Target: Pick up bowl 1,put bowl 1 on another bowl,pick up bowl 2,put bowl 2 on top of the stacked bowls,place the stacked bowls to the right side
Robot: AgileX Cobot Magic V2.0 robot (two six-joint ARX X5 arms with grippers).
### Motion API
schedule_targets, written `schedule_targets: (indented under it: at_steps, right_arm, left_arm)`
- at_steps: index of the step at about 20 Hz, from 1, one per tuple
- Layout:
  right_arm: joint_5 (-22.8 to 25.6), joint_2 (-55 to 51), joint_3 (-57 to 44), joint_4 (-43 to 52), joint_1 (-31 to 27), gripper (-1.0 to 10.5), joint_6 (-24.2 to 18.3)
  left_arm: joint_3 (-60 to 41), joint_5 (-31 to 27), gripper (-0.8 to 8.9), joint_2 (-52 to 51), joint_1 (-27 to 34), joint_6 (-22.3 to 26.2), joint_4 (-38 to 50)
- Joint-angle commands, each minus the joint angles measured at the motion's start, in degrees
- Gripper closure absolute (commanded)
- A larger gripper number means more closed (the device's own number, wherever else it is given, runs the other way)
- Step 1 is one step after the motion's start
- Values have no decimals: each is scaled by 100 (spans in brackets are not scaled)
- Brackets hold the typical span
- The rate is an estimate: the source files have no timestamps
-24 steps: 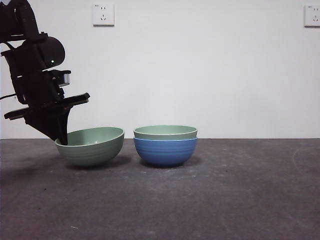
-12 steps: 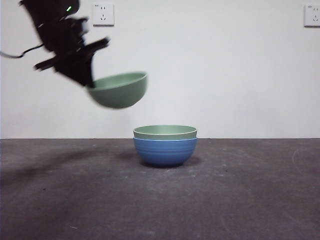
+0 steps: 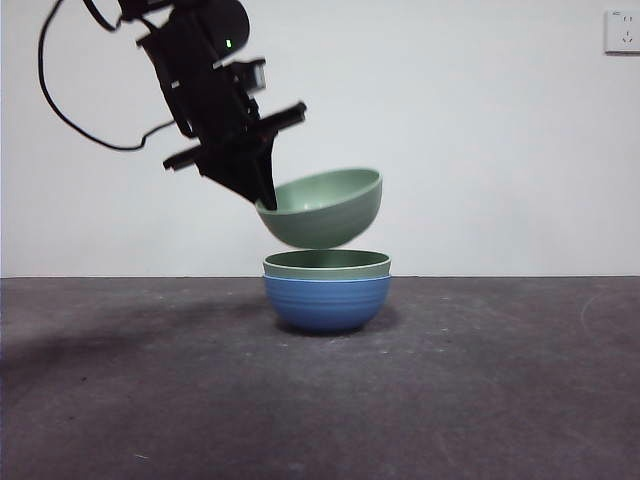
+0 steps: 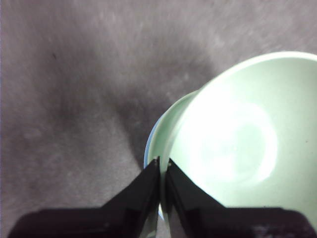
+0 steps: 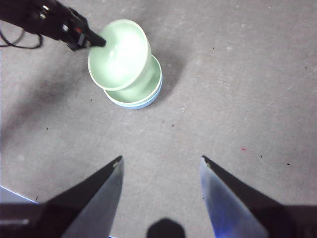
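A pale green bowl (image 3: 322, 207) hangs tilted in the air, its rim pinched by my left gripper (image 3: 262, 197), which is shut on it. It hovers just above the blue ridged bowl (image 3: 326, 302), which stands on the table with another pale green bowl (image 3: 326, 264) nested inside. In the left wrist view the held bowl (image 4: 237, 144) fills the frame beside my jaws (image 4: 162, 163), with the lower stack's rim (image 4: 168, 124) peeking from beneath. My right gripper (image 5: 161, 161) stays open high above the table, far from the held bowl (image 5: 119, 52) and the blue bowl (image 5: 143, 104).
Dark grey table surface (image 3: 500, 400) stretches on both sides of the stack. A white wall with a power socket (image 3: 621, 30) stands behind. A black cable (image 3: 70, 110) loops from the left arm.
The left gripper has lifted the green bowl off the table at the left and carried it up and rightward; it now hangs just over the stack.
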Motion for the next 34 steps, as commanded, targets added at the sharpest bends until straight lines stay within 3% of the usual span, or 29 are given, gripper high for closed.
schedule_targets:
  at_steps: [1, 12, 14, 16, 23, 26, 32, 34]
  right_arm:
    - [-9, -15, -24, 15, 7, 691, 44]
    - [-15, -15, -24, -48, 7, 691, 105]
    - [-35, -15, -24, -48, 7, 691, 105]
    - [-208, -15, -24, -48, 9, 691, 105]
    - [-273, -13, -24, -46, 9, 690, 107]
    - [-289, 63, -24, 28, 7, 689, 125]
    - [-310, 704, -24, 675, 7, 684, 144]
    - [-313, 1115, -24, 933, 7, 593, 144]
  left_arm:
    - [-7, -2, 819, 199, -74, -72, 72]
    - [-7, -234, 816, 457, -98, -4, -90]
    - [-7, -208, 770, 457, -140, -4, -42]
    - [-7, -96, 661, 457, -166, -2, 7]
    - [-7, -101, 639, 352, -168, -9, -50]
    - [-7, -107, 524, -11, -50, -4, -278]
    - [-7, -129, 524, -1445, 192, 586, -1303]
    - [-7, -133, 524, -2024, 223, 761, -1604]
